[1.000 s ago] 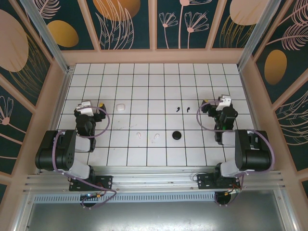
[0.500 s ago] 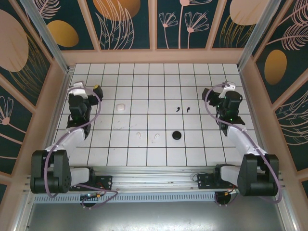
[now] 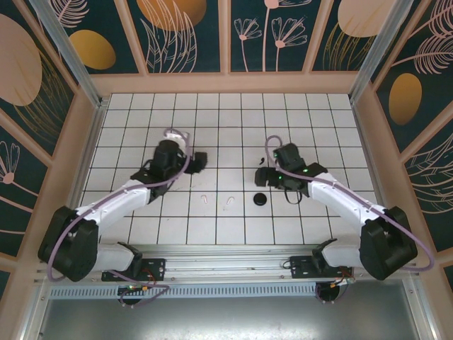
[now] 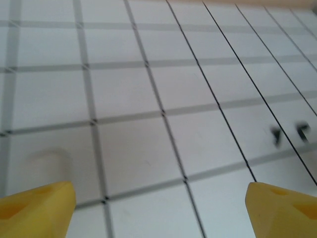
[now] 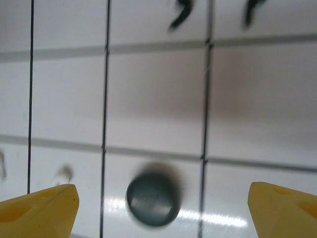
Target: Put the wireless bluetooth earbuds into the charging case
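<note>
Toward the tiled table's [image 3: 233,120] front edge lie two white earbuds [image 3: 229,202] and a round black case [image 3: 260,200] (black earbuds [image 5: 179,15] farther back).

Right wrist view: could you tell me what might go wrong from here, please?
The black earbuds are tiny and lie close together; the open right claw might flick one away when it closes.
The black case lies close beneath that claw, so a low sweep could knock it.
The faint white case lies off-centre, by one finger of the left claw, so closing there may shove it.
</note>
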`<move>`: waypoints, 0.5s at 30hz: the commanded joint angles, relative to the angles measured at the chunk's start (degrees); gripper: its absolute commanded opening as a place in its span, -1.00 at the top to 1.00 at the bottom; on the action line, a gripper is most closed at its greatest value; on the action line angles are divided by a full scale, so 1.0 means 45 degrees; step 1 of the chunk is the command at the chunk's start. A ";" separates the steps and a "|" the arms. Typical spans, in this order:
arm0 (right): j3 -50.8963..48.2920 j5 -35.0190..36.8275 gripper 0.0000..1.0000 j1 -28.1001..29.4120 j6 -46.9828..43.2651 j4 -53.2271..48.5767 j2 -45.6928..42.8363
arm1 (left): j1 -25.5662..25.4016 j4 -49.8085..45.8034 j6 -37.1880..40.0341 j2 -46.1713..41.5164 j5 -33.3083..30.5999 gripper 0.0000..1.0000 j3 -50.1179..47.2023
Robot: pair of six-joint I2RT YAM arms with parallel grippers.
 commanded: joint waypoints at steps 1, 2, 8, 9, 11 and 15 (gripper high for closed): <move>0.0450 -0.0037 -0.78 0.0949 0.0790 -0.2264 0.0183 | -0.1292 -0.0572 -0.0794 0.0664 0.0136 -0.76 0.0458; 0.0416 -0.0122 -0.78 0.1092 0.0840 -0.2211 0.0273 | -0.1646 -0.0611 -0.0835 0.0943 0.0108 -0.78 0.0709; 0.0480 -0.0381 -0.72 0.1355 0.0451 -0.1670 0.1420 | -0.2120 0.0339 -0.1048 0.1796 0.0890 -0.91 0.1349; 0.0560 -0.0354 -0.70 0.1348 0.0289 -0.1668 0.1711 | -0.2128 0.0238 -0.1033 0.1876 0.0870 -0.93 0.1540; 0.0707 -0.0257 -0.65 0.1353 0.0037 -0.1595 0.2251 | -0.2120 0.0095 -0.0918 0.1948 0.0832 -0.94 0.1831; 0.1022 -0.0370 -0.65 0.1353 -0.0263 -0.1373 0.3087 | -0.2120 0.0046 -0.0874 0.1640 0.0713 -0.93 0.1684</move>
